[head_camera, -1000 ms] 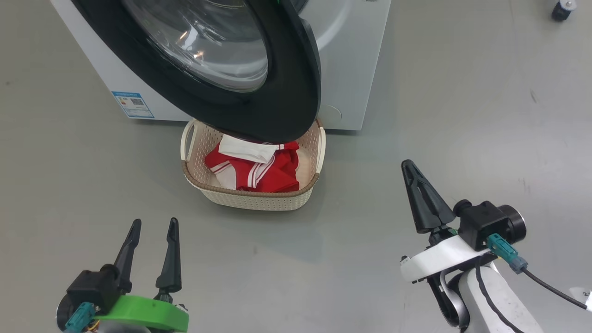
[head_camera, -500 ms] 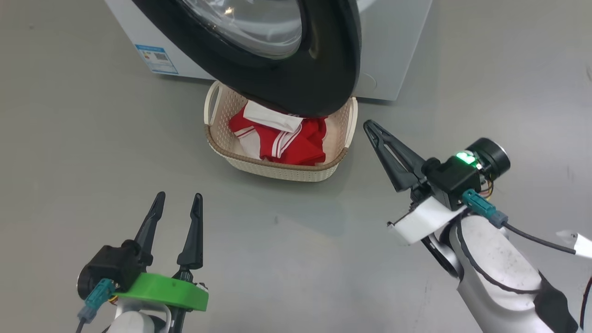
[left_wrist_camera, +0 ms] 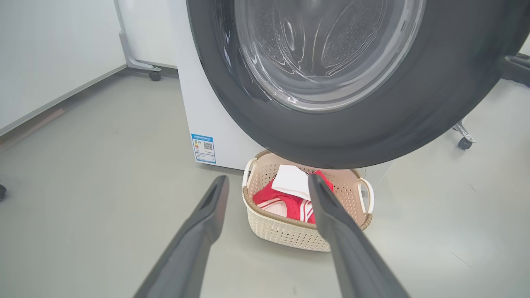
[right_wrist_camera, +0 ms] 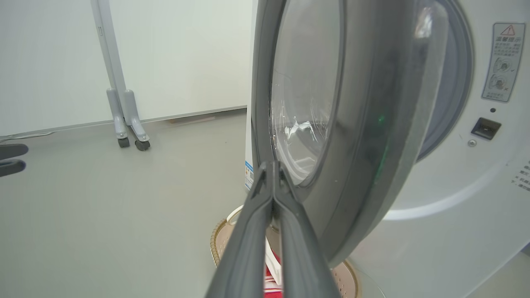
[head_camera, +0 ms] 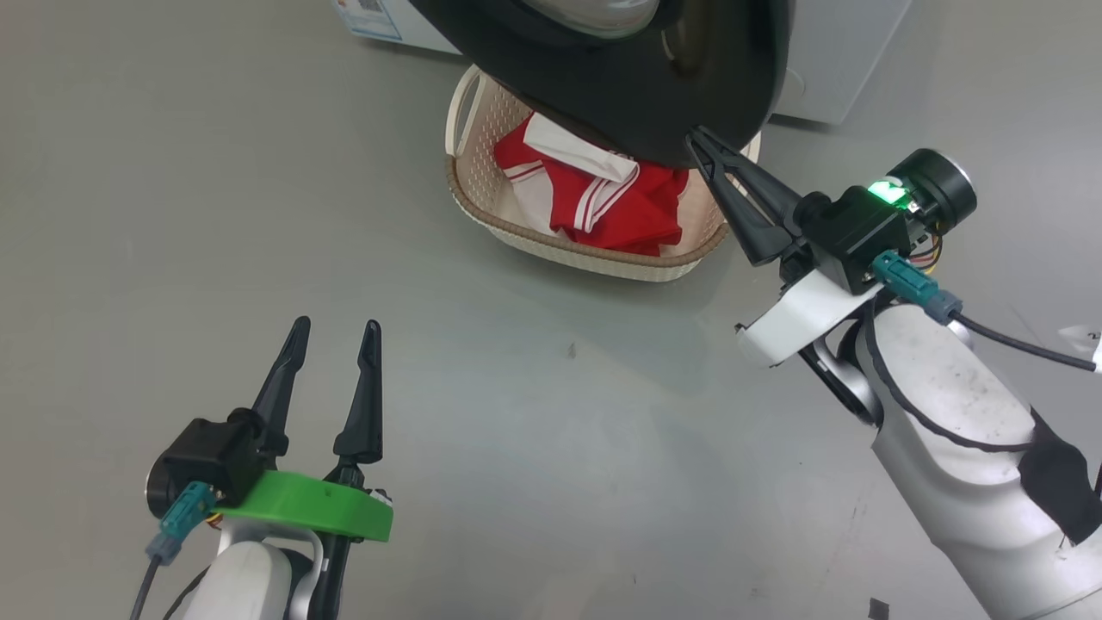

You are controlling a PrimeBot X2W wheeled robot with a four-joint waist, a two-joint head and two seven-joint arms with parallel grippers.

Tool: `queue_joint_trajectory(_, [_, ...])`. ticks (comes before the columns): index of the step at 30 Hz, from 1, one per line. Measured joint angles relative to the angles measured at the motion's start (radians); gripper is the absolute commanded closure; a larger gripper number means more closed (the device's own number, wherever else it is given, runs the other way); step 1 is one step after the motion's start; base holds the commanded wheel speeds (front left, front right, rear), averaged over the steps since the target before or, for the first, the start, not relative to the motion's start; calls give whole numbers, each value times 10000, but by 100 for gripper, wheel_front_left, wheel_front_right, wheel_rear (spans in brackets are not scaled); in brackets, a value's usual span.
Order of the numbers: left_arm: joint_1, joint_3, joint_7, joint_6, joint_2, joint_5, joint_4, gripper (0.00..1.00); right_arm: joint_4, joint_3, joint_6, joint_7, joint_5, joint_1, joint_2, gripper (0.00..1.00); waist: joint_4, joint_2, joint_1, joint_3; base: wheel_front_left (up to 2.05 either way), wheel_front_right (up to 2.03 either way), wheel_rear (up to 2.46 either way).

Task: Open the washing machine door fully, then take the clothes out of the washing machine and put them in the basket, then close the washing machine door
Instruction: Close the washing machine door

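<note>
Washing machine door (head_camera: 603, 86) with both grippers, seen from the head and the two wrists. The right gripper (head_camera: 696, 136) was clenched on nothing, its two dark fingers pressed flat together into a single point. That point lay at the lower edge of the door's glossy black frame; whether it touched the frame could not be told. In the right wrist view the closed fingers rose in front of the door's outer face, their tips over the border between the frame and the clear glass bowl. A green light (head_camera: 887, 189) glowed on the black block behind the fingers.

The left gripper (head_camera: 336, 327) was released, fingers spread and empty, high over the grey floor (head_camera: 172, 172) and well apart from the door. Its wrist view looked between the fingers toward the basket (head_camera: 585, 254).

The door stood open, swung out from the white washing machine (head_camera: 844, 77), and hung above the far part of the basket. The right wrist view showed the door edge-on, with the grey rubber ring (right_wrist_camera: 455, 82) of the drum mouth and a dark latch socket (right_wrist_camera: 485, 128) uncovered on the machine's front.

The basket sat on the floor just in front of the machine, below the door. The clothes lay inside it: a red garment (head_camera: 637, 215) with white stripes, and a white cloth (head_camera: 572, 148) on top of it toward the machine. A blue label (left_wrist_camera: 203, 148) marked the machine's lower front corner.
</note>
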Motion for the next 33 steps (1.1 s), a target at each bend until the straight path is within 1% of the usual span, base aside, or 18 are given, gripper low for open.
queue_joint_trajectory(3, [-106, -12, 0, 0, -12, 0, 50, 0, 221, -44, 0, -2, 167, -300, -90, 100, 194, 0, 0, 233, 0, 0, 0])
queue_joint_trajectory(9, [-319, -27, 0, 2, -46, -40, 100, 0, 570, -479, 0, -8, 552, -842, -314, 100, 517, 0, 0, 620, 0, 0, 0])
queue_joint_trajectory(13, [-349, -138, 0, 13, -50, -284, 96, 0, 709, -704, 79, -31, 644, -1233, -372, 100, 638, 0, 0, 843, 0, 0, 0])
queue_joint_trajectory(17, [-399, -196, 0, 59, -56, -372, 77, 0, 759, -878, 86, -48, 656, -1570, -493, 100, 677, 0, 0, 1006, 0, 0, 0])
queue_joint_trajectory(24, [-710, -560, 0, 104, -79, -723, 6, 0, 947, -1120, 86, -44, 834, -2461, -976, 100, 680, 0, 0, 1425, 0, 0, 0])
queue_joint_trajectory(33, [-1130, -1064, -2, 174, -100, -1076, -174, 0, 1122, -1306, 88, 211, 836, -3851, -1603, 100, 750, 0, 1, 2065, 0, 0, 0])
